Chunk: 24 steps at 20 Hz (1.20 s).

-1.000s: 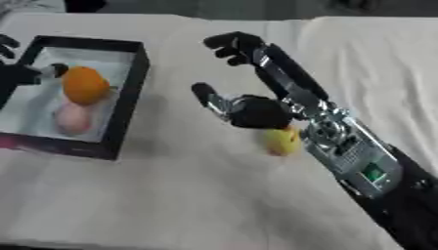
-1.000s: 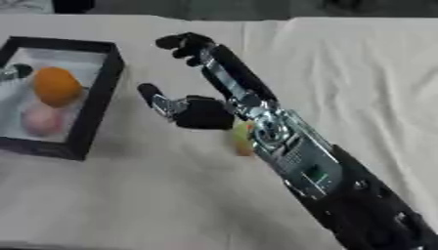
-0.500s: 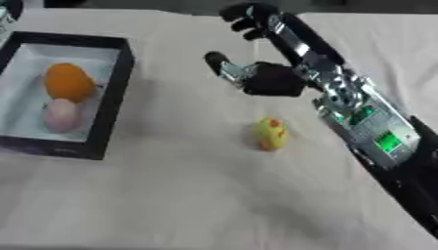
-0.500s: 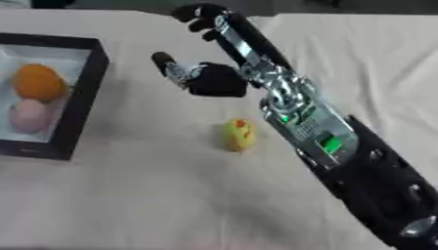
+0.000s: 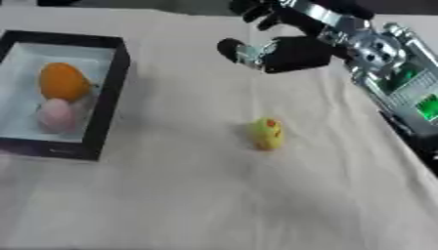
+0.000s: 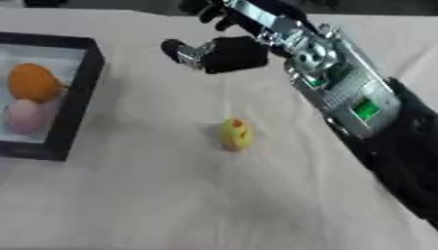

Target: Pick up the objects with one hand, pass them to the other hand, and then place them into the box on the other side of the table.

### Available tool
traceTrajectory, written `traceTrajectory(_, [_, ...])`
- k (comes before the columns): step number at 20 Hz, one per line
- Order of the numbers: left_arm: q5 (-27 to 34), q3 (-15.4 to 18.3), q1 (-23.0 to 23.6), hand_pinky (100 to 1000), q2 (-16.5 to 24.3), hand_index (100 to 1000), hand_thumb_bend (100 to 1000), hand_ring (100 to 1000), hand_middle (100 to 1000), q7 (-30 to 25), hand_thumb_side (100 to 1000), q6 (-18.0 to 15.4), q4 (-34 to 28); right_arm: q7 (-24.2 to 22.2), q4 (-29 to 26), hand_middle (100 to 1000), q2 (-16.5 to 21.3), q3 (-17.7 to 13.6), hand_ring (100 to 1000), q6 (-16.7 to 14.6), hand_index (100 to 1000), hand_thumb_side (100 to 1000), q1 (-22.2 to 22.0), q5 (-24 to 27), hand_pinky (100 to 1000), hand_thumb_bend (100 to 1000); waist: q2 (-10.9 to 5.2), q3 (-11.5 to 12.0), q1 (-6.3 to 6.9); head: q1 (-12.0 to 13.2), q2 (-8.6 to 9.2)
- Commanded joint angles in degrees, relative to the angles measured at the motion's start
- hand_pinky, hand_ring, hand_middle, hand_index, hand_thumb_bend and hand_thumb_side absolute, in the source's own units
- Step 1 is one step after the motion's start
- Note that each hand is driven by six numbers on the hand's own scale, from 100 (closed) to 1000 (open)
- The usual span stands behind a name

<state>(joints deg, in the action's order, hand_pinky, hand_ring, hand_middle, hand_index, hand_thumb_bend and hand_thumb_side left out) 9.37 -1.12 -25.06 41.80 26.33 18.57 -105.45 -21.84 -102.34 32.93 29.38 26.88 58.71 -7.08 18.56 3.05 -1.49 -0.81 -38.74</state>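
— What's in the box right now?

— I see the black-walled rectangular box with a pale floor [image 5: 109, 100] at the left of the cream cloth-covered tabletop [image 5: 197, 195]. Inside it lie a round orange fruit-like object [image 5: 62, 81] and, just in front of it and touching it, a pale pink rounded object [image 5: 55, 114].

— And the piece you're after?

— The small yellow rounded toy with a red-orange mark [image 5: 267, 133] lies on the cloth mid-table, well apart from the box, with nothing touching it.

— Your hand?

— My right hand [image 6: 231, 51] hangs above the far part of the tabletop, fingers [image 5: 248, 8] spread and relaxed, thumb sticking out leftward, holding nothing. The left hand shows in neither view.

— Anything changed in the last second?

— Yes: a second ago the right hand sat right over the yellow toy, hiding part of it; now it has lifted away toward the far edge and the toy lies fully exposed.
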Motion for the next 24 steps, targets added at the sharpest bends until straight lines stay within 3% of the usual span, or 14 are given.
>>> traceTrajectory(1, [0.64, 0.74, -0.07, 678, 1.27, 849, 520, 768, 793, 0.52, 575, 0.07, -1.06, -3.63, -0.87, 836, 4.04, 1.38, 864, 2.29, 851, 538, 3.44, -0.26, 846, 435, -2.54, -0.18, -0.73, -0.29, -0.4])
traceTrajectory(8, [0.56, 0.49, 0.28, 677, 1.44, 845, 518, 767, 789, 0.45, 578, 0.43, -0.87, -7.73, -1.8, 834, 6.85, 5.45, 861, 5.86, 846, 504, 8.62, -0.15, 852, 483, -2.79, -0.75, -1.0, -0.4, -0.85])
traceTrajectory(12, [0.46, 0.6, 0.47, 677, 1.64, 845, 517, 767, 788, 0.55, 577, 0.51, -0.87, -10.83, -1.35, 821, 7.84, 7.47, 852, 6.97, 839, 434, 9.61, -1.8, 852, 515, -2.87, -0.83, -1.05, -0.45, -1.11])
traceTrajectory(18, [0.44, 0.54, 0.5, 677, 1.6, 842, 515, 767, 784, 0.65, 576, 0.68, -0.96, -14.98, 1.22, 800, 7.04, 10.66, 827, 7.14, 815, 341, 9.54, -5.73, 851, 513, -2.83, -0.82, -0.98, -0.62, -1.12])
traceTrajectory(24, [0.31, 1.27, 1.35, 665, 0.16, 837, 512, 756, 778, 2.15, 566, -0.06, -2.04, -14.67, 3.31, 797, 6.52, 11.11, 807, 6.67, 796, 267, 7.65, -8.47, 845, 494, -2.53, -0.62, -0.75, -1.67, -1.09])
